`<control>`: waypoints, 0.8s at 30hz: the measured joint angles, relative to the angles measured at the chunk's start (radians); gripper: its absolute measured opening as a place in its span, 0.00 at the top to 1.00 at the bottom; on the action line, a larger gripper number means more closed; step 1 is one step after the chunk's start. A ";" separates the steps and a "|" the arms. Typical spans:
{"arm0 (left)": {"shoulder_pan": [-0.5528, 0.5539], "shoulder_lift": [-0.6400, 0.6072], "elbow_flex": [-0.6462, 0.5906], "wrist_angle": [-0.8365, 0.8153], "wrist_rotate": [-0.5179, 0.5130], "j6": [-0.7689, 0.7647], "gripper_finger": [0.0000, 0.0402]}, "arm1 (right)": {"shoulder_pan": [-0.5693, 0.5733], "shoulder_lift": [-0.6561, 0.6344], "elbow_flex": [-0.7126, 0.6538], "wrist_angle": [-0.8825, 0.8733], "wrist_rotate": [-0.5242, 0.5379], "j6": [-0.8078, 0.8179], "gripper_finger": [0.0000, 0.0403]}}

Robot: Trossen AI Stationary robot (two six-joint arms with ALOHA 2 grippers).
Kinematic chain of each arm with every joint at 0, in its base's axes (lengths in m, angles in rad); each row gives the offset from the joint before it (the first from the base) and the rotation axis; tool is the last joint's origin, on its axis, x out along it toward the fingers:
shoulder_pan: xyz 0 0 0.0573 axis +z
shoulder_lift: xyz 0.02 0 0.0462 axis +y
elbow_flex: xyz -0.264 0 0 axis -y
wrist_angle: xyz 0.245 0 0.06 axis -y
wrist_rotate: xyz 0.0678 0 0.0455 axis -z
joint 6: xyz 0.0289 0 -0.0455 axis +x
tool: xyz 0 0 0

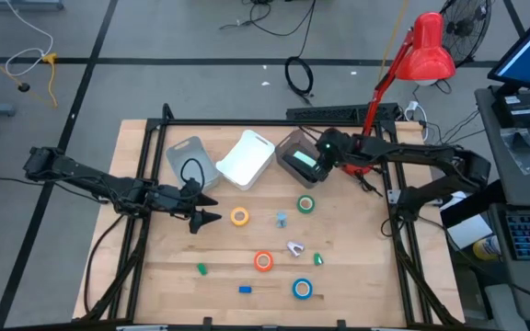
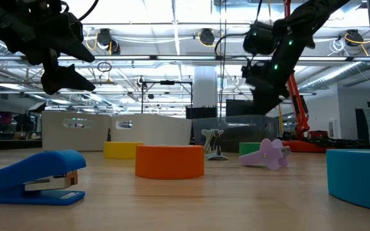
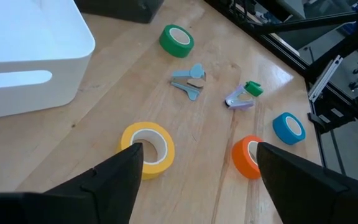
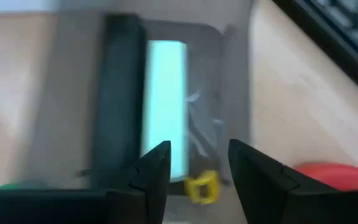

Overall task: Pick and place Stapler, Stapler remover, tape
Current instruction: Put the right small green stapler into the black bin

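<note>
Four tape rolls lie flat on the table: yellow (image 1: 239, 216) (image 3: 146, 148), green (image 1: 305, 204), orange (image 1: 263, 261) and blue (image 1: 302, 290). A small blue stapler (image 1: 245, 289) (image 2: 37, 176) sits near the front edge. A blue-grey staple remover (image 1: 282, 219) (image 3: 188, 81) and a purple one (image 1: 294, 246) (image 2: 267, 154) lie between the rolls. A teal stapler (image 1: 304, 164) (image 4: 165, 106) lies in a clear bin. My left gripper (image 1: 212, 204) (image 3: 197, 155) hovers open just left of the yellow roll. My right gripper (image 1: 325, 147) (image 4: 197, 162) is closing above the clear bin.
A white bin (image 1: 247, 158) and an empty grey bin (image 1: 190, 164) stand at the far side beside the clear bin. Small green clips (image 1: 318, 259) (image 1: 201, 269) lie among the rolls. A red lamp (image 1: 426, 51) stands at the far right corner.
</note>
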 joint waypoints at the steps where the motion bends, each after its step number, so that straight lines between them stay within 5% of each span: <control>1: 0.000 0.000 0.000 0.000 0.000 0.000 0.20 | 0.000 -0.018 -0.001 0.009 -0.040 0.000 0.63; 13: 0.000 0.000 0.000 0.000 0.000 0.021 0.23 | 0.066 -0.229 0.000 0.061 -0.546 0.001 0.74; 24: 0.000 0.000 0.000 0.000 0.000 0.029 0.20 | 0.362 -0.284 0.000 0.059 -0.609 -0.008 0.79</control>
